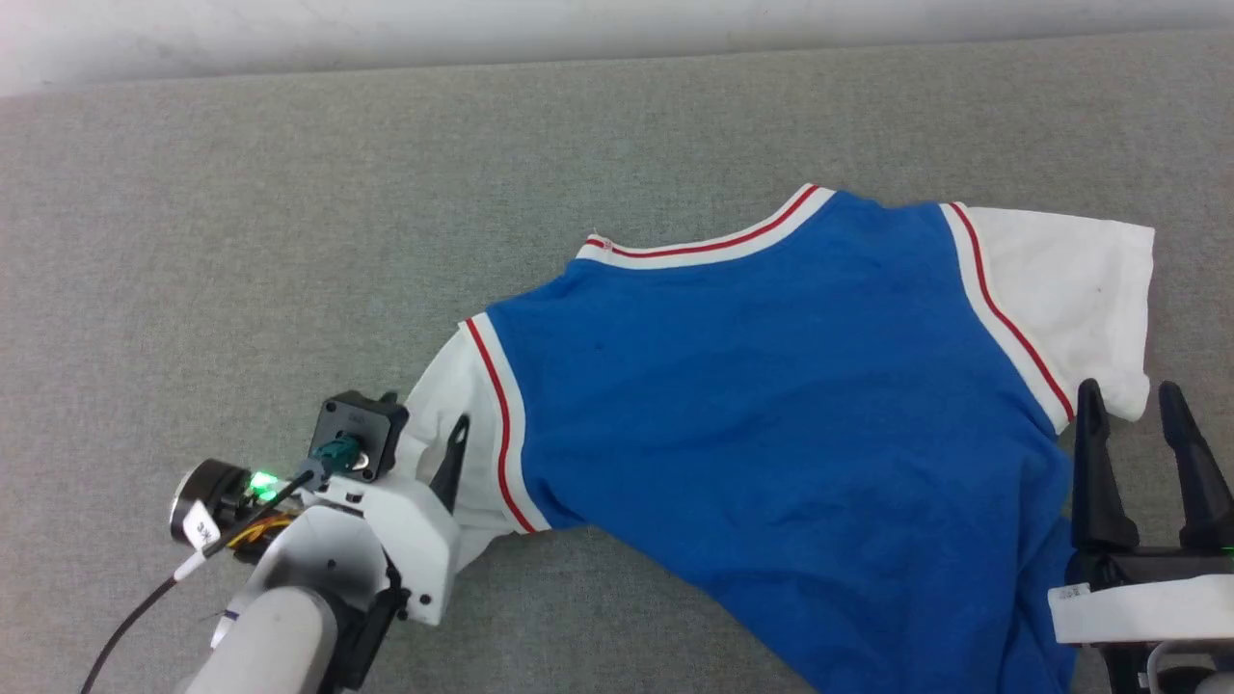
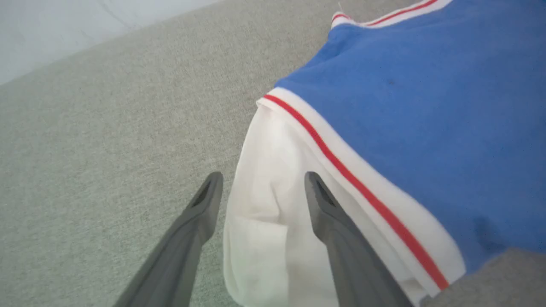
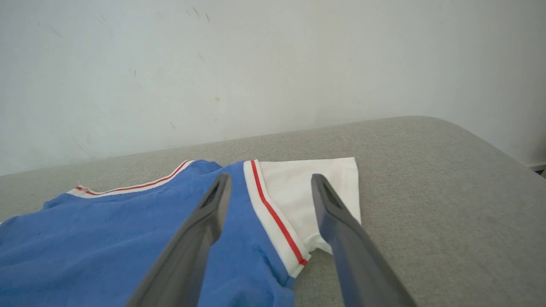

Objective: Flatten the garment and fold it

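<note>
A bright blue garment (image 1: 771, 405) lies skewed on the grey fabric-covered bench (image 1: 289, 241). Its neckline faces the far edge, and its hem trails toward the near right corner. The shoulder line slants from near left to far right. The white left sleeve (image 1: 439, 386) looks bunched, and the white right sleeve (image 1: 1070, 280) lies flat.

Our left gripper (image 1: 421, 429) is spread wide. One finger is over the bench and the other over that bunched sleeve, so the sleeve's outer edge lies between them. We cannot tell if it touches the cloth.

Our right gripper (image 1: 1130, 395) is also wide and holds nothing. It sits at the near corner of the right sleeve.

We judge each arm is nearest its own sleeve.
</note>
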Controlling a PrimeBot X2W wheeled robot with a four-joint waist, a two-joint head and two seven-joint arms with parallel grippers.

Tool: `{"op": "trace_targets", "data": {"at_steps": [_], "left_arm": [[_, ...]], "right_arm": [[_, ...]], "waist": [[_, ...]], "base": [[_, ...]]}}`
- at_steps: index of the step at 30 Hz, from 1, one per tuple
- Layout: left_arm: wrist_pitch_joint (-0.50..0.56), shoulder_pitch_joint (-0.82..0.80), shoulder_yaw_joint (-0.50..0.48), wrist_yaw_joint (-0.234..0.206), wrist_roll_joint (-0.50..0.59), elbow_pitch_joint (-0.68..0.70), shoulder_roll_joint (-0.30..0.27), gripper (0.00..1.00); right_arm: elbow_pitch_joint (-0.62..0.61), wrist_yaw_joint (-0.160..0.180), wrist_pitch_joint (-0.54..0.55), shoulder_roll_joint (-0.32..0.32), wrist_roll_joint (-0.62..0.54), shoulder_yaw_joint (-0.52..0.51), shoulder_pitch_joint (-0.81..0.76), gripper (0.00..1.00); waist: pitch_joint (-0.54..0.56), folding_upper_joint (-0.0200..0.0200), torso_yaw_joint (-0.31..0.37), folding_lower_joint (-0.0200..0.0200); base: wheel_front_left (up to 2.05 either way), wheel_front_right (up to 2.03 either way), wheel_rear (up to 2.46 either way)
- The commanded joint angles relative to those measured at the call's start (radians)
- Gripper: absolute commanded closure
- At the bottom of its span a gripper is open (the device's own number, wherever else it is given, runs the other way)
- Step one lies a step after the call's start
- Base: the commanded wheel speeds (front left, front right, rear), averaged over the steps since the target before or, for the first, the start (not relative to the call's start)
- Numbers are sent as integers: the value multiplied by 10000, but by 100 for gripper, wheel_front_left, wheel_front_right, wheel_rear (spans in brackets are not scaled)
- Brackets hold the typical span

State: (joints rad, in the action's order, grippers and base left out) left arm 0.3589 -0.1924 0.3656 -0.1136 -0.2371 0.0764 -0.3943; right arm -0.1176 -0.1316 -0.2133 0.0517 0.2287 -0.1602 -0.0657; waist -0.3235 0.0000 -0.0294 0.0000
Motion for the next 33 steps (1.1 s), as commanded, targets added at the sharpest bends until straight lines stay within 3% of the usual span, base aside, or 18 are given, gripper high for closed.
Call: {"op": "trace_targets", "data": {"at_steps": [1, 9, 10, 11, 16, 21, 22, 23, 24, 25, 26, 27, 28, 29, 33], "left_arm": [[104, -142, 8, 27, 75, -139, -89, 0], [634, 305, -614, -228, -736, -1009, -150, 0], [575, 356, -708, -212, -914, -1036, -100, 56], [515, 392, -762, -171, -1019, -1060, -102, 100], [457, 572, -877, 106, -1450, -1067, -185, 100], [538, 781, -1177, 69, -1930, -987, -169, 100], [564, 832, -1208, 78, -2007, -979, -175, 33], [610, 894, -1257, 101, -2182, -964, -120, 7], [667, 962, -1290, 133, -2352, -933, -66, 11], [739, 1029, -1277, 193, -2460, -904, -62, 59], [809, 1095, -1269, 221, -2541, -880, -62, 81], [850, 1150, -1266, 225, -2596, -865, -55, 77], [879, 1193, -1239, 240, -2613, -849, -62, 56], [868, 1220, -1213, 266, -2623, -816, -65, 0], [686, 1216, -1202, 285, -2649, -551, -12, 0]], "right_arm": [[36, 9, -70, -14, -20, 17, 88, 0], [200, 9, -133, -14, -32, 19, 55, 0], [216, 9, -134, -14, -38, -5, 38, 0], [234, 9, -129, -14, -47, -15, 23, 0], [253, 9, -55, -14, -109, 34, -44, 0], [159, 9, 61, -14, -156, 67, -87, 0], [143, 9, 78, -14, -160, 74, -97, 0], [135, 9, 88, -14, -162, 80, -109, 0], [136, 9, 94, -14, -162, 86, -125, 0], [143, 9, 97, -14, -159, 92, -147, 0], [152, 9, 105, -14, -155, 94, -172, 0], [157, 9, 110, -14, -153, 97, -193, 0], [161, 9, 116, -14, -154, 98, -210, 0], [162, 9, 124, -14, -155, 97, -222, 0], [136, 9, 158, -14, -162, 78, -241, 0]], "waist": [[-1, 0, 18, 0], [106, 0, 44, 0], [142, 0, 14, 0], [183, 0, -15, 0], [468, 0, -156, 0], [666, 0, -221, 0], [684, 0, -223, 0], [695, 0, -225, 0], [706, 0, -224, 0], [717, 0, -217, 0], [720, 0, -210, 0], [722, 0, -199, 0], [723, 0, -187, 0], [722, 0, -177, 0], [688, 0, -152, 0]], "base": [[0, 0, 0], [0, 0, 0], [0, 0, 0], [0, 0, 0], [0, 0, 0], [0, 0, 0], [0, 0, 0], [0, 0, 0], [0, 0, 0], [0, 0, 0], [0, 0, 0], [0, 0, 0], [0, 0, 0], [0, 0, 0], [0, 0, 0]]}}
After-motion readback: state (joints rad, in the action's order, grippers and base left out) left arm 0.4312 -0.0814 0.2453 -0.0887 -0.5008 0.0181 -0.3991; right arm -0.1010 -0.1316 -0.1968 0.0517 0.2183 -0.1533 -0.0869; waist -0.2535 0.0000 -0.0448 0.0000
